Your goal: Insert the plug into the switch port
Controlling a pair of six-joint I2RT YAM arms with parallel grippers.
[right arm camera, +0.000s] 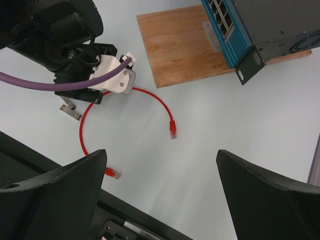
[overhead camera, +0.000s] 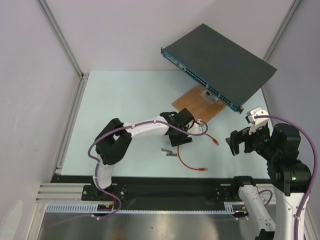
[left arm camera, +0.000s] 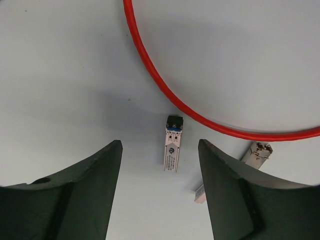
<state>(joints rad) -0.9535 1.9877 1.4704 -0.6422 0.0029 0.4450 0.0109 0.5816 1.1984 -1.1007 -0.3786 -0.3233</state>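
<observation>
Hands both stood apart: your left hand [left arm camera: 160, 145] straddled a small grey metal piece [left arm camera: 171, 145] on the bench [left arm camera: 60, 75]; your right hand [right arm camera: 161, 152] hung off to the side of the plug [right arm camera: 173, 129].

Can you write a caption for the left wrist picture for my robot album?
The left end effector, jaws open, straddles a small grey metal piece while the red cable curves past.
</observation>
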